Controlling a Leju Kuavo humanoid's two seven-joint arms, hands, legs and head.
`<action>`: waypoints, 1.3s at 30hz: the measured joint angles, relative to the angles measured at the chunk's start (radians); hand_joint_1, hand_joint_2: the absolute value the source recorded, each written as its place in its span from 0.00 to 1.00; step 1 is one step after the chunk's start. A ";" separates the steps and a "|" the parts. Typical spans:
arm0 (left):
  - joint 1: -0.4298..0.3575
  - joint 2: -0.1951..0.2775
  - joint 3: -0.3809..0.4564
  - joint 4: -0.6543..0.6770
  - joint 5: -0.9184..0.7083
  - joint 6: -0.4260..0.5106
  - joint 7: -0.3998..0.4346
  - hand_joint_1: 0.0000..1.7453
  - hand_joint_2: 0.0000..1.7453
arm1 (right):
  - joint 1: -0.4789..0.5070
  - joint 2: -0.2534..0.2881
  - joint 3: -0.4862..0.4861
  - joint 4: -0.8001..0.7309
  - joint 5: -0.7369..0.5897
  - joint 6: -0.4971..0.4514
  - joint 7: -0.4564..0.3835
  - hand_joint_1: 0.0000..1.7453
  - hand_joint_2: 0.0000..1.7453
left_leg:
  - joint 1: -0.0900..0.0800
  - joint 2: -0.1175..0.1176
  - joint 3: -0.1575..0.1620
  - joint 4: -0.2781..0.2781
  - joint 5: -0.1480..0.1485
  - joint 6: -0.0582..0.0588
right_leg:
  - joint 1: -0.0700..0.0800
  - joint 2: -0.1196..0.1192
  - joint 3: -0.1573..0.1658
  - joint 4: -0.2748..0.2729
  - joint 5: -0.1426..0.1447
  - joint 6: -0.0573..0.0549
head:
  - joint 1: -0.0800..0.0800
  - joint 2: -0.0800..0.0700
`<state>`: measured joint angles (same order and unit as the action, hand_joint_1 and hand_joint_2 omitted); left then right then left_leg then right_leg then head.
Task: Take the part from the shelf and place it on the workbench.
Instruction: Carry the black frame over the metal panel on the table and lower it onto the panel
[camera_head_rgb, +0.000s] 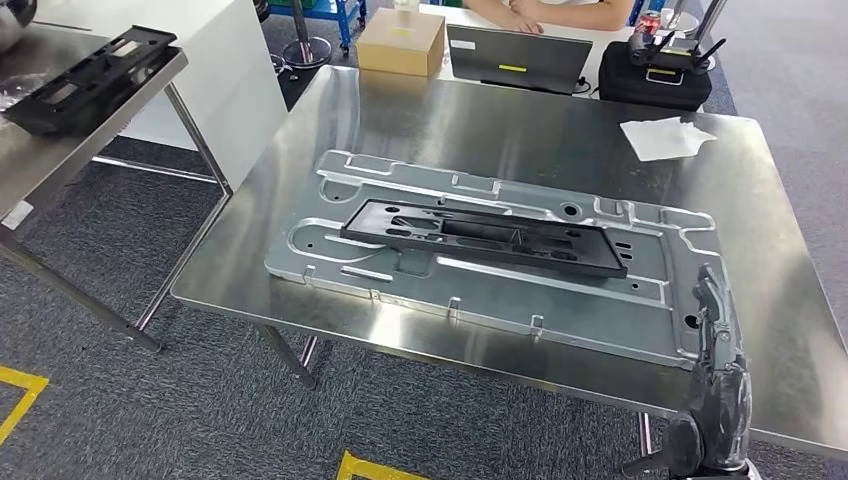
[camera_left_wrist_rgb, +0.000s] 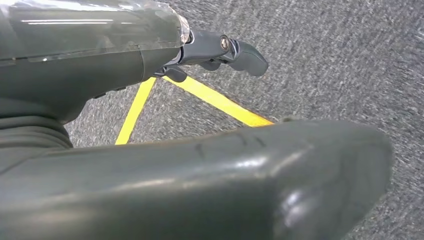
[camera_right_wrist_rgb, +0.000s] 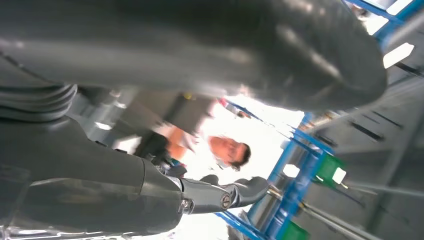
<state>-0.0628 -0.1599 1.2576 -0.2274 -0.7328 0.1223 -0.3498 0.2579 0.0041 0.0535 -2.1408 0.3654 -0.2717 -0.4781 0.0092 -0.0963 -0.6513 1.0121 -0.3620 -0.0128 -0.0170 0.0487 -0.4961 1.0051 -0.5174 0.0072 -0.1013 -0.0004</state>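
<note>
1. Head view: the black part (camera_head_rgb: 485, 236) is seen lying flat on the metal plate (camera_head_rgb: 620, 315) on the workbench (camera_head_rgb: 480, 130); the right hand (camera_head_rgb: 715, 385) is raised at the near edge, empty, fingers loosely extended.
2. Left wrist view: the left hand (camera_left_wrist_rgb: 220, 52) is seen empty above grey carpet (camera_left_wrist_rgb: 350, 60), fingers apart.
3. Right wrist view: the right hand's fingers (camera_right_wrist_rgb: 235, 192) are seen apart, nothing held.

The part (camera_head_rgb: 485, 236) was matte black; the workbench (camera_head_rgb: 520, 140) brushed silver steel; the floor (camera_left_wrist_rgb: 350, 60) speckled grey carpet with yellow lines (camera_left_wrist_rgb: 220, 102).
</note>
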 joint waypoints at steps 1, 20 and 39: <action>0.001 0.000 0.003 0.000 0.000 0.004 0.002 0.00 0.00 | 0.017 0.001 -0.005 0.002 0.008 0.001 0.004 0.00 0.00 | 0.000 0.010 -0.009 0.010 -0.015 -0.005 | -0.001 -0.012 -0.008 0.000 0.008 -0.011 | -0.001 0.000; -0.014 -0.028 0.050 0.000 0.041 0.096 -0.013 0.00 0.00 | 0.133 0.016 -0.049 0.358 0.046 -0.120 0.007 0.00 0.00 | -0.007 0.107 0.115 -0.026 -0.091 0.051 | -0.002 -0.061 -0.157 0.198 -0.084 0.032 | -0.001 0.000; -0.008 -0.050 0.068 0.000 0.042 0.135 0.004 0.00 0.00 | 0.010 0.017 -0.005 0.641 0.052 -0.171 0.034 0.00 0.00 | 0.015 0.096 -0.021 0.272 -0.133 -0.025 | 0.011 -0.120 -0.047 -0.033 0.063 -0.031 | -0.001 0.000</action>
<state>-0.0706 -0.2101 1.3260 -0.2274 -0.6912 0.2577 -0.3458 0.2678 0.0210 0.0485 -1.4998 0.4178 -0.4427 -0.4437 0.0241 -0.0002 -0.6724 1.2841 -0.4946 -0.0374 -0.0059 -0.0713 -0.5434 0.9718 -0.4543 -0.0235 -0.1020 -0.0007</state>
